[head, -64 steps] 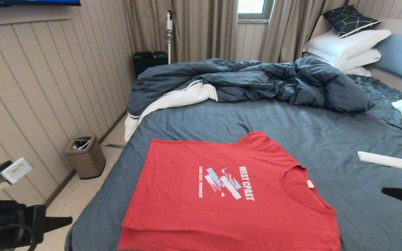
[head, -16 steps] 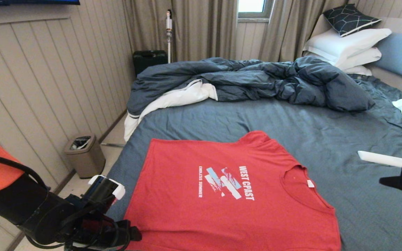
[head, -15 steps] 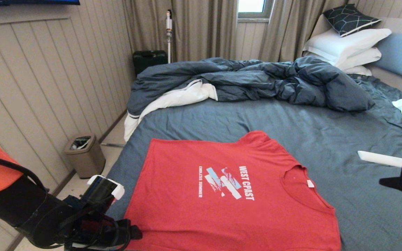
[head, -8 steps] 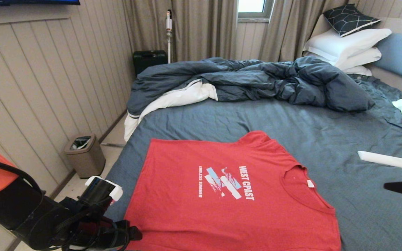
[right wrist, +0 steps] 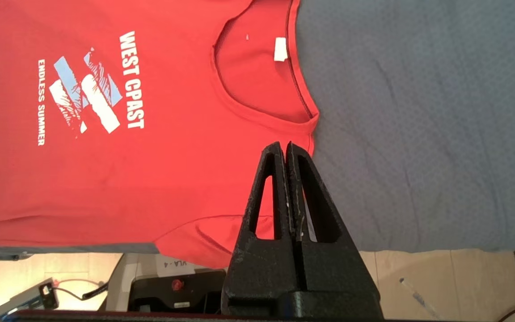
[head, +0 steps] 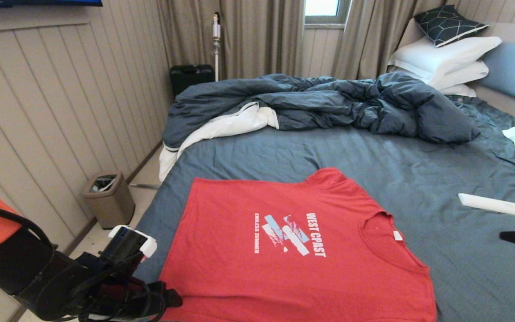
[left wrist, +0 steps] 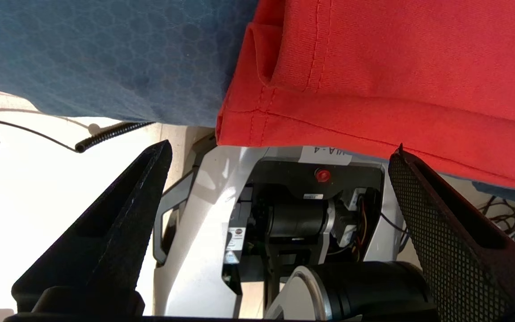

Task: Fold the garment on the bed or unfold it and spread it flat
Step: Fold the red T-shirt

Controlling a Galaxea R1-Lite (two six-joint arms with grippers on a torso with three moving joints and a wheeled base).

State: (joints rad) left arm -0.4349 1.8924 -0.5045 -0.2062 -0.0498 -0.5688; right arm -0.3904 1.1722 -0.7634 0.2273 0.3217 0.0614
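Left gripper (left wrist: 280, 150): fingers (left wrist: 123, 210) spread wide, empty, poised just off the hem corner of the garment (left wrist: 373, 67) at the bed's near-left edge.
Right gripper (right wrist: 287, 147): fingers pressed together, holding nothing, hanging above the shirt's near shoulder beside the neckline.
Garment (head: 293, 250): red T-shirt, print up, lying flat on the near part of the bed (head: 373, 156), hem to the left, collar to the right.
Step in hand, as judged: approach to the first grasp for a fold. Next move calls for the left fingers to straddle both layers of the hem corner and the right fingers to part before taking the shoulder.
Surface: slate-blue sheet; rumpled duvet (head: 329, 105) at far side; white flat object (head: 492, 205) to the right.
Room: pillows (head: 441, 60), panelled wall, curtains, waste bin (head: 109, 199).
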